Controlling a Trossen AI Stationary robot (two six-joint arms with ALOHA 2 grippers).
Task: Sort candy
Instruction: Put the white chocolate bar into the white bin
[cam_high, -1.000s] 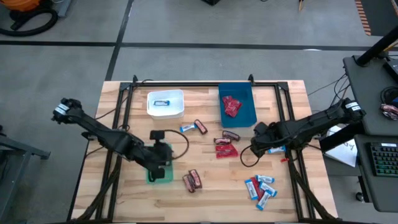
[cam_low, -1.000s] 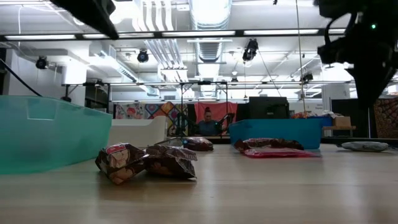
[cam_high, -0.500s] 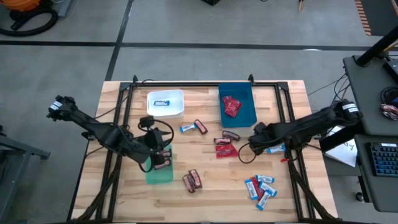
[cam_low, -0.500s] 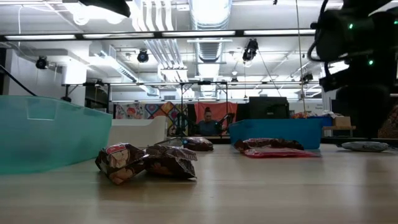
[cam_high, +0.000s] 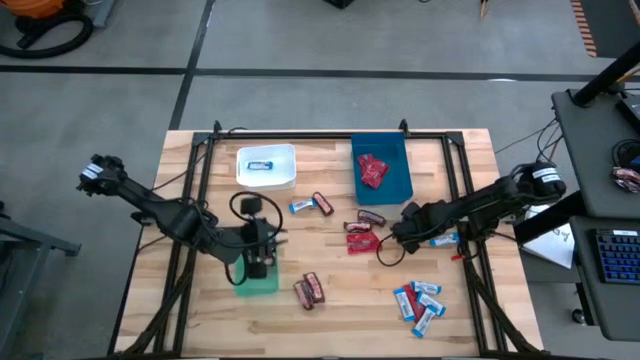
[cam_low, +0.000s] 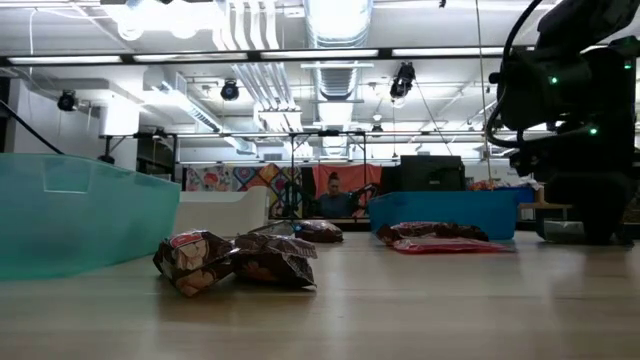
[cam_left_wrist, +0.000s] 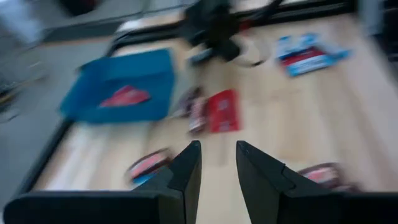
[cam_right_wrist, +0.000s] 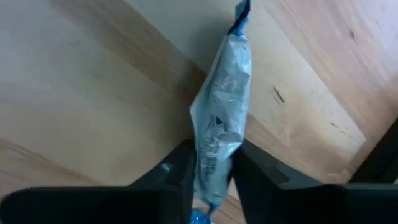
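Observation:
My right gripper (cam_high: 430, 236) is down at the table near its right side, shut on a blue-and-white candy bar (cam_right_wrist: 221, 106); the low view shows it at the right (cam_low: 590, 232). My left gripper (cam_high: 258, 262) hovers over the green bin (cam_high: 262, 285), tilted toward the far right. Its fingers (cam_left_wrist: 217, 158) stand slightly apart with nothing between them. More candy lies loose on the wood: maroon bars (cam_high: 308, 289), red packets (cam_high: 362, 236) and a cluster of blue-and-white bars (cam_high: 420, 300). My right gripper pinches the blue-and-white bar's two long sides (cam_right_wrist: 214, 152) between its two fingers (cam_right_wrist: 177, 171), toward one end of the bar. The fingers come from above, pointing down, and lie across the bar. The bar lies on the table, and its wrapper narrows where the fingers meet it.
The white bin (cam_high: 285, 180) at the far left holds a blue-and-white bar (cam_high: 260, 166). Red packets (cam_high: 372, 170) lie in the blue bin (cam_high: 395, 150) at the far middle. A blue-and-white bar and a maroon bar (cam_high: 312, 205) lie between the bins. A black frame (cam_high: 330, 133) edges the table.
My right gripper has gone down to the table and stands over the blue-and-white bar. My left gripper has risen a little above the green bin and tipped up from pointing down toward level, facing the table's far right.

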